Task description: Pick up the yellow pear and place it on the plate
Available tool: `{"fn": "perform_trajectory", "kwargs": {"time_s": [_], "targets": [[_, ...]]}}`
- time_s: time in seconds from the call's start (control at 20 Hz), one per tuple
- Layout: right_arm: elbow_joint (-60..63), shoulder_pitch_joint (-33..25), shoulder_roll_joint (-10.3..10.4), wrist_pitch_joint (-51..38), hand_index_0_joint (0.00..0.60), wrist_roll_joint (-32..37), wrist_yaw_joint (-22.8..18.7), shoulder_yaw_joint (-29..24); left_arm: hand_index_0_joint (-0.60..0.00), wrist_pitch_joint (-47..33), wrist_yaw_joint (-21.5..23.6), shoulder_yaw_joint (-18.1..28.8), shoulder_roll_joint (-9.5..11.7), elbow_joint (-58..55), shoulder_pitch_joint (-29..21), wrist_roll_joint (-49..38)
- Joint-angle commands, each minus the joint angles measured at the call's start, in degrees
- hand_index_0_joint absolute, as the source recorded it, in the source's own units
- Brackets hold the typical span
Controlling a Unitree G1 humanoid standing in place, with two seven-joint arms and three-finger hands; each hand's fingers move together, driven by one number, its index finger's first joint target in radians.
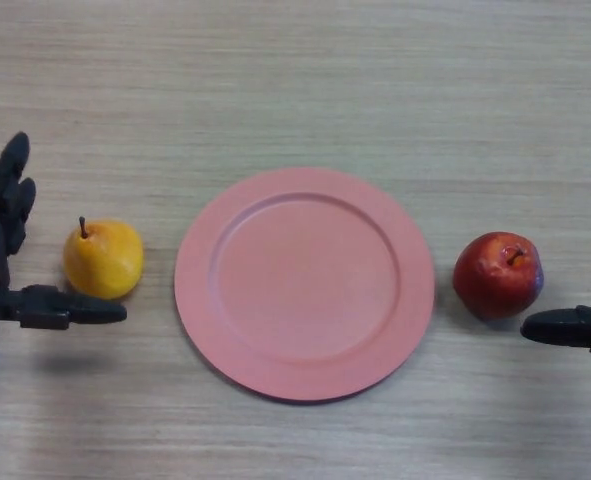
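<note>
our left robot hand (5,250) sits at the left edge of the head view, spread wide and holding nothing: its fingers (8,190) reach straight up along the edge, and its thumb (70,311) stretches out to the right, low beside the fruit. between fingers and thumb we see the yellow pear (103,258), resting upright on the table (295,80) with its short brown stem pointing up. the thumb's tip lies just below the pear's lower edge, very near it, though we cannot tell whether the two touch. the fingers stand apart from the pear, to its left.

just right of the pear, with a narrow strip of wood between them, lies the pink plate (305,375), round and flat in the middle of the table, with nothing on it. the pear is on the bare table, not on the plate.

to the right of the plate, close to its rim but apart from it, we see a red apple (497,274), stem up. below and right of the apple, our right robot hand (575,327) enters from the right edge; only one dark digit shows, pointing left, near the apple. we cannot tell whether this hand is spread or closed.
</note>
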Motion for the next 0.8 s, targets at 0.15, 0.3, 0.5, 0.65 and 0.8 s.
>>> {"fn": "perform_trajectory", "kwargs": {"time_s": [0.15,0.3,0.5,0.65,0.8], "targets": [[-1.9,-2.1,-2.2,-10.7,0.000,-1.8,-0.1,-3.9,0.000,-12.0,1.2,0.6,1.7,4.9,-6.1,1.0],[-2.0,-1.9,-2.0,-10.0,0.000,-1.1,-0.1,-3.7,0.000,-14.3,3.3,0.2,1.4,10.4,-8.7,1.6],[-1.7,-2.2,-2.3,-10.2,0.000,-1.3,0.0,-3.6,-0.251,-16.2,4.7,0.0,0.9,13.6,-10.3,1.2],[-2.1,-1.8,-2.3,-10.0,0.000,-1.2,0.3,-3.9,-0.600,-21.6,12.2,-1.9,1.5,18.0,-11.7,7.7],[-2.2,-1.6,-2.4,-10.4,0.000,-1.9,0.4,-4.1,-0.600,-20.5,19.7,-4.6,2.5,19.4,-11.3,18.5]]}}
